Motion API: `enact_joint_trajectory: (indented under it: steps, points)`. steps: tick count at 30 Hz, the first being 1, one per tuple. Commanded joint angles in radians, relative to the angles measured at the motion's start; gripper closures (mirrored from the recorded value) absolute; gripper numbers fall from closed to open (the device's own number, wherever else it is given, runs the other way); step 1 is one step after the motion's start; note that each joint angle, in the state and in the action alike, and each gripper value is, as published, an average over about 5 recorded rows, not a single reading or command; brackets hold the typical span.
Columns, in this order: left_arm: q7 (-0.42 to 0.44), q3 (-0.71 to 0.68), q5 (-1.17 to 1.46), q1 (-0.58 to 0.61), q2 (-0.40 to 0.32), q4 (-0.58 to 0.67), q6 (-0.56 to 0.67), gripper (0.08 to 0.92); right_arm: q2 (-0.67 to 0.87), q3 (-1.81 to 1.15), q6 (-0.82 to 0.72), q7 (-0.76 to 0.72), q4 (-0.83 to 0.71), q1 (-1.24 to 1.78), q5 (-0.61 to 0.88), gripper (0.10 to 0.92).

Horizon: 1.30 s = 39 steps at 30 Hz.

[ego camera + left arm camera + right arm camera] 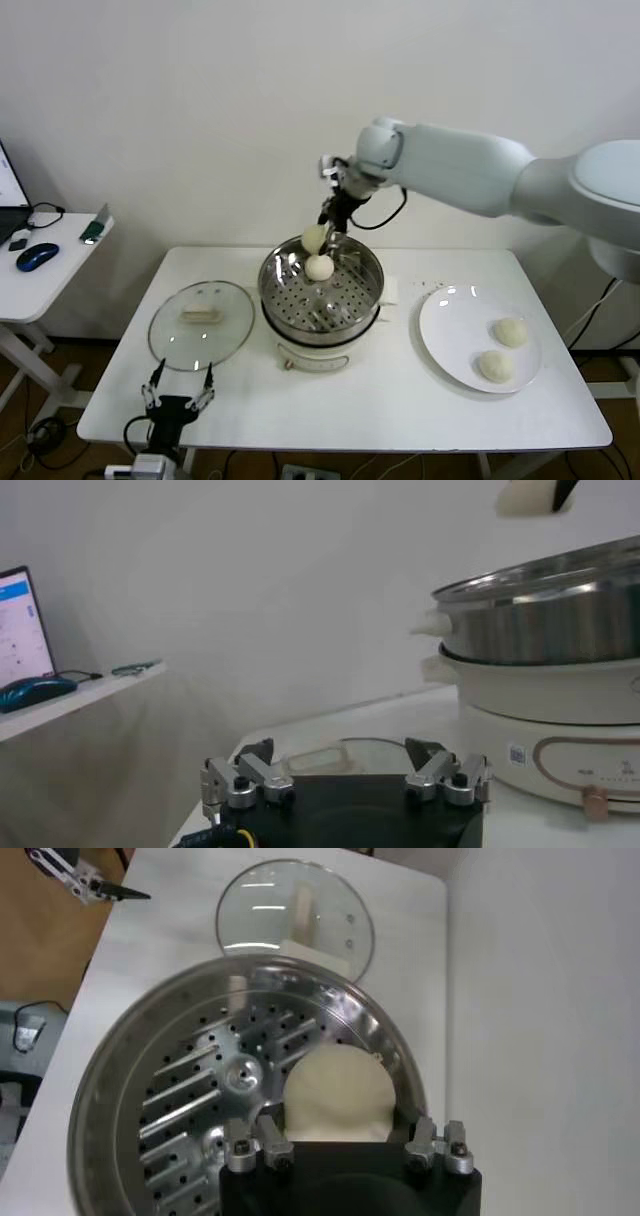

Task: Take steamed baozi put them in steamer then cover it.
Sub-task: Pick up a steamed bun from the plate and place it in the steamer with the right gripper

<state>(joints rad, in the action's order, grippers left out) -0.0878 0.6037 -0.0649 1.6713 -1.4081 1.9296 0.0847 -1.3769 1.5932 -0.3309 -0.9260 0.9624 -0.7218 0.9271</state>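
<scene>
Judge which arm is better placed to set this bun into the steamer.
Right. Its tool holds a baozi over the steamer's back rim; the left tool sits open at the table's front edge by the cover.

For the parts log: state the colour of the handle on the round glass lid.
Cream-white, on the round clear glass lid; the head view shows its rectangular handle best.

I count four steamed baozi: one (314, 238) in my right gripper (330, 222) above the far rim of the steamer (370, 300), one (320, 267) on its perforated tray, and two (511, 332) (494, 366) on the one white plate (445, 325) near the table's (350, 410) right edge. One steamer, one cover (201, 324) near the left edge, two grippers, the left one (177, 390) at the near-left corner.
</scene>
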Motion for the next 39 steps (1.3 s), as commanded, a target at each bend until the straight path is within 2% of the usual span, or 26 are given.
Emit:
enact_joint_trajectory:
  steps: [1,25,33,39]
  points:
    - [0.001,0.0,0.003,0.009,0.005,0.004,0.007,0.177,-0.093,0.089,-0.041,0.071,0.017,0.029,0.025,0.337]
    - [0.002,-0.001,0.009,-0.003,0.011,-0.022,0.008,0.177,-0.162,0.081,-0.061,0.088,-0.036,0.125,0.001,0.322]
    - [0.001,0.0,0.009,-0.003,0.012,-0.02,0.007,0.177,-0.118,0.073,-0.058,0.045,-0.002,0.09,-0.016,0.213]
    - [0.001,0.0,0.008,0.0,0.011,-0.017,0.008,0.177,-0.004,0.047,-0.045,0.015,0.061,0.016,-0.049,0.203]
